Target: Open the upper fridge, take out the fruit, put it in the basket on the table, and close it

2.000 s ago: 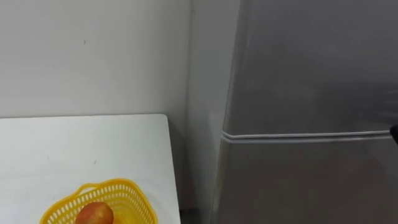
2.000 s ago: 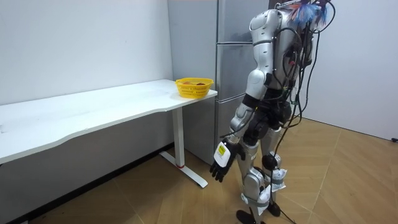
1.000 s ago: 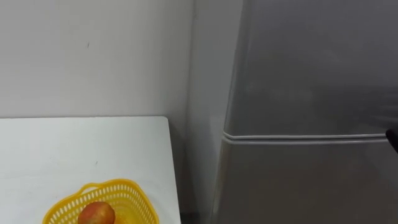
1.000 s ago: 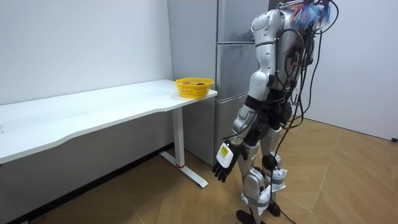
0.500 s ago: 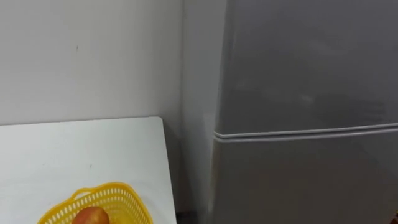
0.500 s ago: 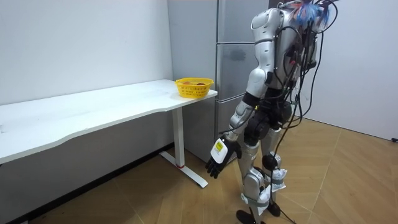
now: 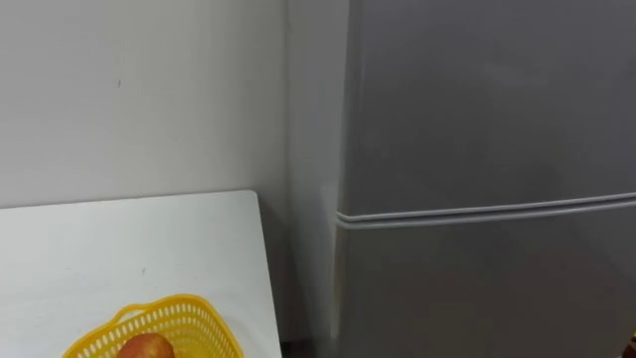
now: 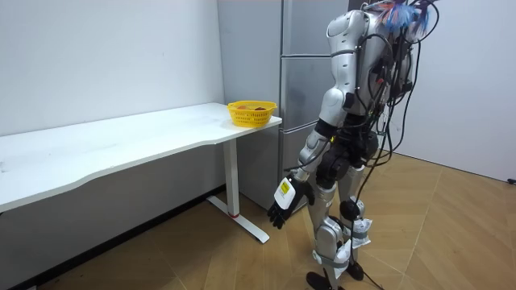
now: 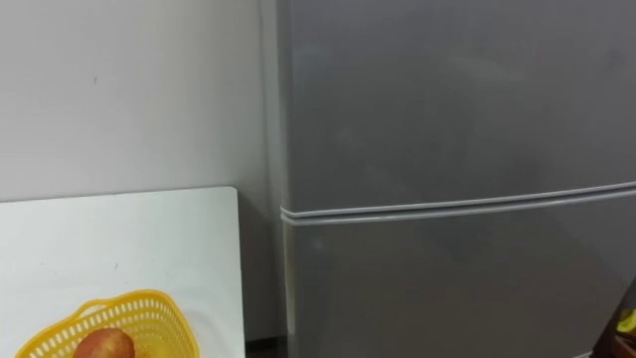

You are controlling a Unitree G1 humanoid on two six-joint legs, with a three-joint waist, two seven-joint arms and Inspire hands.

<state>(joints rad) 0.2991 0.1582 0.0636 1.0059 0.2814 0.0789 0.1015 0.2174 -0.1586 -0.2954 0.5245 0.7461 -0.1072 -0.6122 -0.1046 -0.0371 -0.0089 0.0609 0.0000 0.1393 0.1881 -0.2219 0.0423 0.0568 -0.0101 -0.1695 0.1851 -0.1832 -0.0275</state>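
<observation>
Facing the shut upper door (image 7: 487,99) of the fridge, you have the item hidden behind it, high above your left robot hand (image 8: 282,205) hanging loose-fingered by the thigh, while the right robot hand (image 9: 626,298), its state unreadable, looks nearer the door.

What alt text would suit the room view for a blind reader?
A humanoid robot stands facing a closed grey fridge, left robot hand hanging open. A yellow basket sits on the white table beside the fridge.
</observation>
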